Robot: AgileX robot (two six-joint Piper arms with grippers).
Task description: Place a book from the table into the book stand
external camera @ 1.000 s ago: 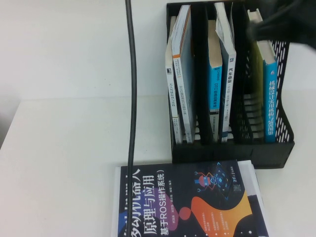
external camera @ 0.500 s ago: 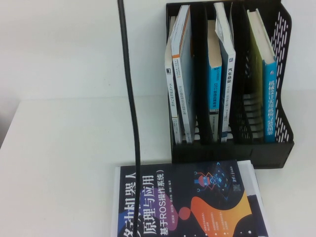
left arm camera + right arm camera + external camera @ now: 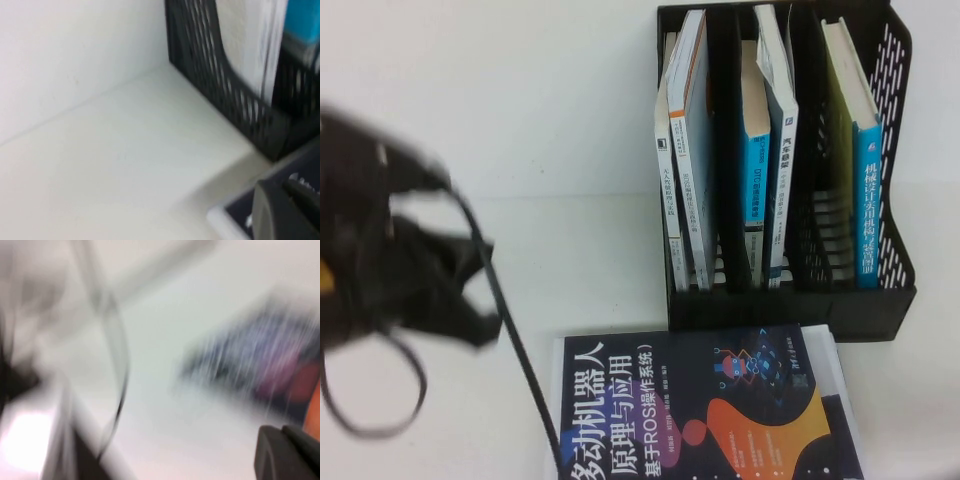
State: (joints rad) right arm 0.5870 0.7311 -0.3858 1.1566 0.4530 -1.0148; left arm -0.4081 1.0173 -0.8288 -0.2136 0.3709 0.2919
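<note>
Left gripper (image 3: 287,212): fingers together, empty, high above the table, left of the book stand.
Right gripper (image 3: 290,452): fingers together, empty, above the table (image 3: 440,420).
Book (image 3: 776,160): flat on the table in front of the stand.

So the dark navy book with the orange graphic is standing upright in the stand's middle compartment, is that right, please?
Not quite: the dark navy book is lying flat on the table, in front of the book stand, not in its middle compartment. The high view shows this.
</note>
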